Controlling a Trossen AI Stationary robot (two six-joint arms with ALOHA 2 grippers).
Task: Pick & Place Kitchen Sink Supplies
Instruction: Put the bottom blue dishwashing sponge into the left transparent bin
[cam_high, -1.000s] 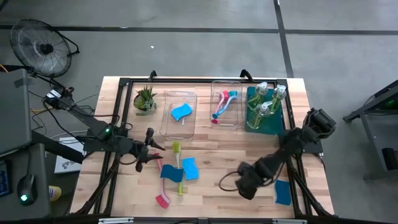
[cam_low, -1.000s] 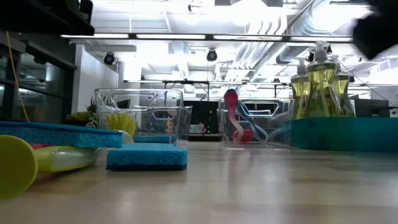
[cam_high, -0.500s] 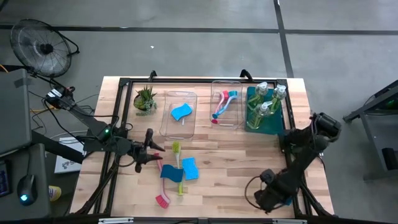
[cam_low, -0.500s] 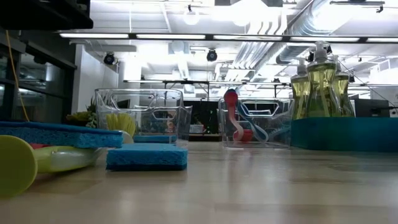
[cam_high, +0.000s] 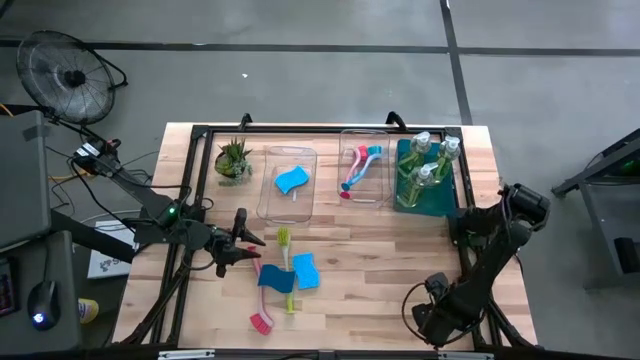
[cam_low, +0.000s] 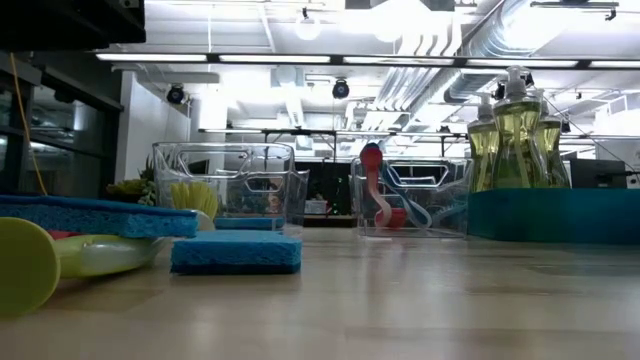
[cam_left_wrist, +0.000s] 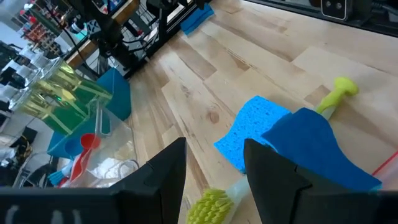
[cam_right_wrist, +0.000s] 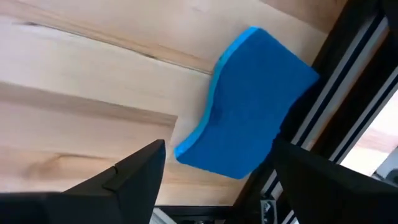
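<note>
Near the table's (cam_high: 420, 255) left edge, the left gripper (cam_high: 250, 250) is hovering with its fingers (cam_left_wrist: 165, 177) standing apart and holding nothing. Just beside it a loose heap is lying toward the front edge: a yellow-green brush (cam_high: 286, 268) with its long axis running front to back and its bristles pointing at the far edge, a red brush (cam_high: 263, 305) slanting toward the front edge with its head nearest that edge, and two blue sponges (cam_high: 292, 273), one across the handles and the other beside them, so each thing is crowding the next.

At the far-left corner a small spiky plant (cam_high: 233, 158) is standing. Beside it, along the far edge, a clear bin (cam_high: 287, 183) is holding one blue sponge (cam_high: 291, 180); a second clear bin (cam_high: 364, 172) is holding a red and a teal brush (cam_high: 358, 166), lying front to back. At the far-right corner a teal bin (cam_high: 428, 185) is carrying three soap bottles (cam_high: 428, 165), all upright.

At the front-right corner the right gripper (cam_high: 432, 322) is hanging low over a fourth blue sponge (cam_right_wrist: 252, 102), which is lying against the table's dark frame rail (cam_right_wrist: 348, 93). Its fingers (cam_right_wrist: 134, 174) are spread wide on either side, clear of the sponge.
</note>
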